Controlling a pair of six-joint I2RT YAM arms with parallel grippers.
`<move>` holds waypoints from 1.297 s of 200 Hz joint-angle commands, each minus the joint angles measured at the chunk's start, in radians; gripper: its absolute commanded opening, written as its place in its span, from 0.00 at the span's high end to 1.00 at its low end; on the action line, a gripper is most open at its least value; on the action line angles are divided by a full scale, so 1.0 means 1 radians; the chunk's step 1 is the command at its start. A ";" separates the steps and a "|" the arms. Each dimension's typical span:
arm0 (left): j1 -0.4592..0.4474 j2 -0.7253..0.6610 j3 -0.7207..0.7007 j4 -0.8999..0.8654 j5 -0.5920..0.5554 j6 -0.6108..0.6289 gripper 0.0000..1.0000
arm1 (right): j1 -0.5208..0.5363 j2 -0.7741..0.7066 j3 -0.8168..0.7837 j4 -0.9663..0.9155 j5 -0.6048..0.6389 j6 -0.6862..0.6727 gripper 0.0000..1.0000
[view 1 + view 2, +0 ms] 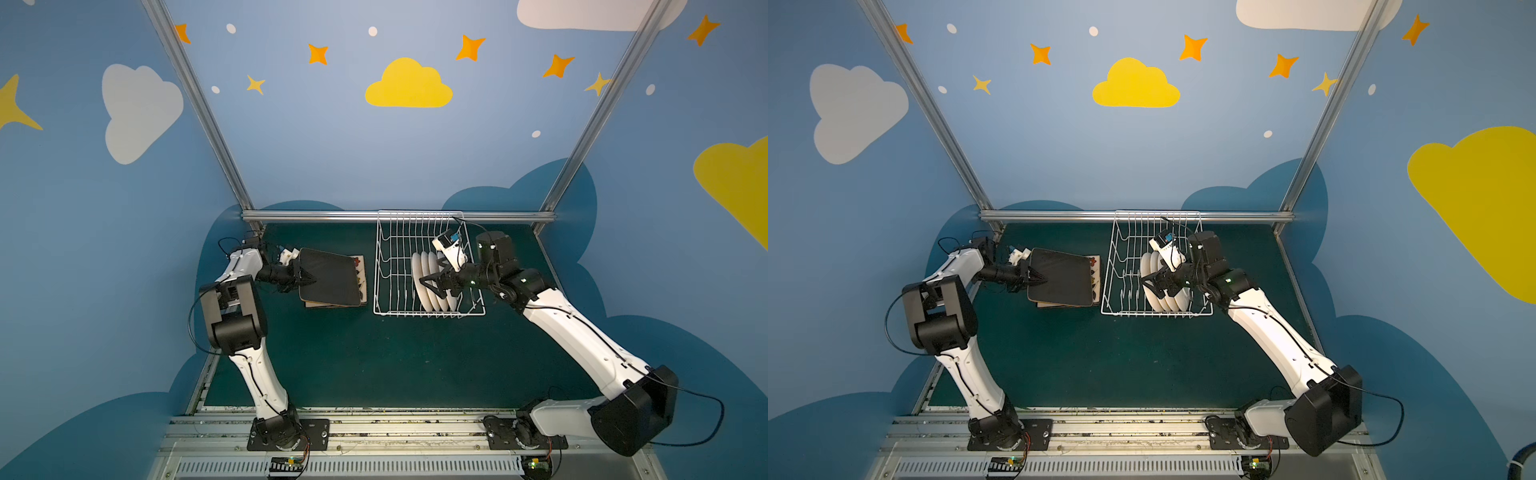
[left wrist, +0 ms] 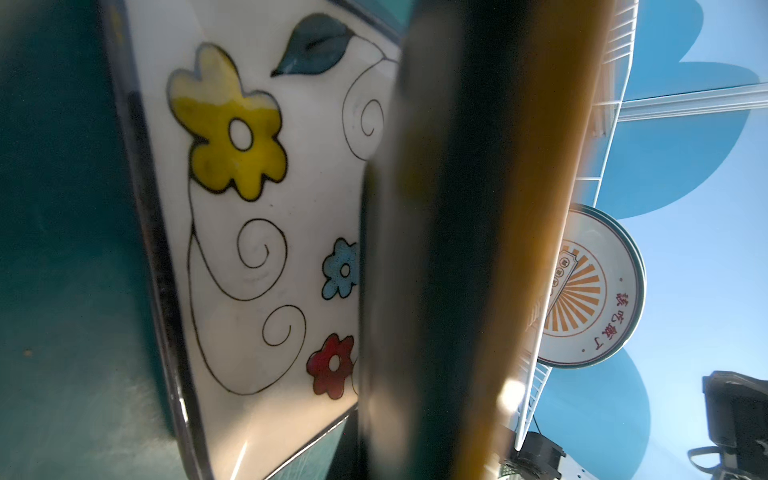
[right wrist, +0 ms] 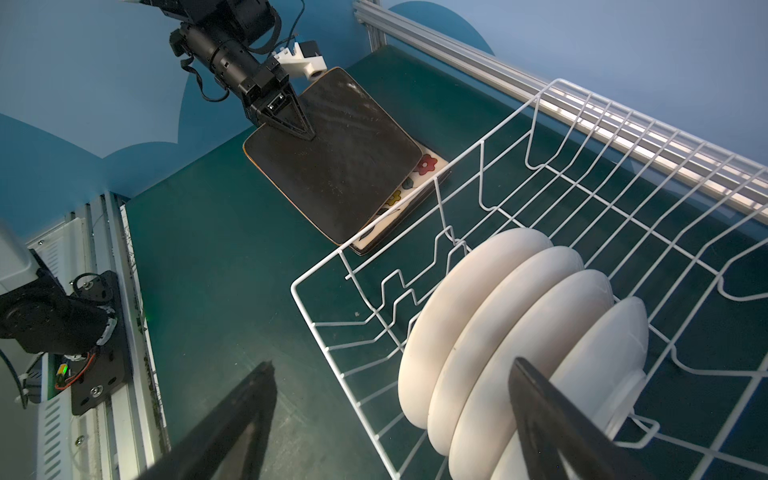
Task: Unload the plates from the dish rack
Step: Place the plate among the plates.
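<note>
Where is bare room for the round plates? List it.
Bare green mat in front of the dish rack and the square plate stack, towards the arm bases. Crowded: the narrow strip between stack and rack, and around the round plates.

Green tabletop (image 1: 374, 357), two loads.
The tabletop carries a white wire rack (image 1: 377, 266) at its back edge and, just beside it, a low stack of square plates (image 1: 361, 282), a plain dark face on top.
</note>
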 commanded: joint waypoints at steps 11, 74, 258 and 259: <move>0.006 0.024 0.059 -0.010 0.100 0.045 0.94 | 0.008 -0.003 0.025 -0.022 0.010 -0.008 0.13; 0.006 0.085 0.130 -0.070 0.054 0.078 0.89 | 0.011 0.006 0.033 -0.022 0.007 -0.004 0.13; 0.008 0.189 0.240 -0.079 -0.042 0.013 0.57 | 0.024 0.028 0.055 -0.044 0.009 -0.005 0.13; 0.008 0.189 0.241 -0.079 -0.042 0.011 0.56 | 0.024 0.028 0.055 -0.045 0.009 -0.005 0.13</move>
